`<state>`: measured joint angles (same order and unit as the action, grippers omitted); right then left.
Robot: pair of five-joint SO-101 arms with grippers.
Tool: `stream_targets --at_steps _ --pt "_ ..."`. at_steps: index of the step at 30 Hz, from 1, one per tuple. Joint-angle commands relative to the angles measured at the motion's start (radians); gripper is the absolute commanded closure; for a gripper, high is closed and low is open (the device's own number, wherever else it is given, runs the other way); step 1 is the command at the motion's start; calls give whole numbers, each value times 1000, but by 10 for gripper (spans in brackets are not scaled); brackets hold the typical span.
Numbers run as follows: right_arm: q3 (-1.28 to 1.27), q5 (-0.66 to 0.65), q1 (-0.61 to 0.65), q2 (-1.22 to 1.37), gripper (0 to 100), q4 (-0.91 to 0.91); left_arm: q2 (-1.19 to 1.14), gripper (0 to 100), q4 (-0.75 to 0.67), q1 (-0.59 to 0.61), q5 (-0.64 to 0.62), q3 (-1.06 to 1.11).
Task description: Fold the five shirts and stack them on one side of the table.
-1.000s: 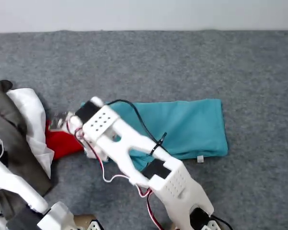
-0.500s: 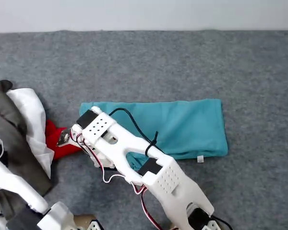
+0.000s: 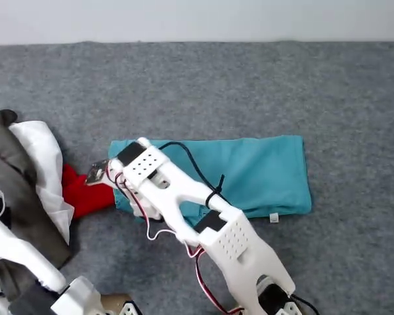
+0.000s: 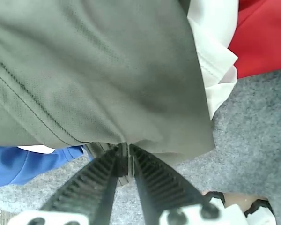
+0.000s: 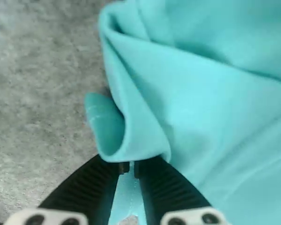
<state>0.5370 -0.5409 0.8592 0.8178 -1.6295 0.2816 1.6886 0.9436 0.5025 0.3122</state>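
A teal shirt [image 3: 262, 174] lies folded into a long strip across the middle of the grey table. My right gripper [image 3: 97, 172] is at its left end, beside a red shirt [image 3: 85, 197]. In the right wrist view that gripper [image 5: 127, 168] is shut on a fold of the teal shirt [image 5: 215, 93]. At the left edge lies a pile of a grey shirt [image 3: 10, 177], a white shirt [image 3: 43, 157] and the red one. My left gripper [image 4: 125, 161] is shut on the hem of the grey shirt [image 4: 93, 70], with a blue shirt [image 4: 18, 164] under it.
The table top [image 3: 203, 92] is grey carpet, bare behind and to the right of the teal shirt. The left arm [image 3: 13, 252] stands at the front left, over the pile. A pale wall runs along the table's far edge.
The right gripper swung from over the red shirt toward the front, then back a little to the teal shirt's left end. The teal strip's left end is now pinched up in a fold. The left arm kept still.
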Motion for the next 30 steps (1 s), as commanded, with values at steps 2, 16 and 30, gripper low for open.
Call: stream_targets --at_steps 2,16,30 --pt "5 -9 -30 13 989 25 2 981 -11 0 6 -35" --pt "305 -41 -148 -105 989 -163 2 981 -8 -86 2 -35" --pt "331 -40 -305 -25 864 -88 2 981 -8 -83 2 -35"
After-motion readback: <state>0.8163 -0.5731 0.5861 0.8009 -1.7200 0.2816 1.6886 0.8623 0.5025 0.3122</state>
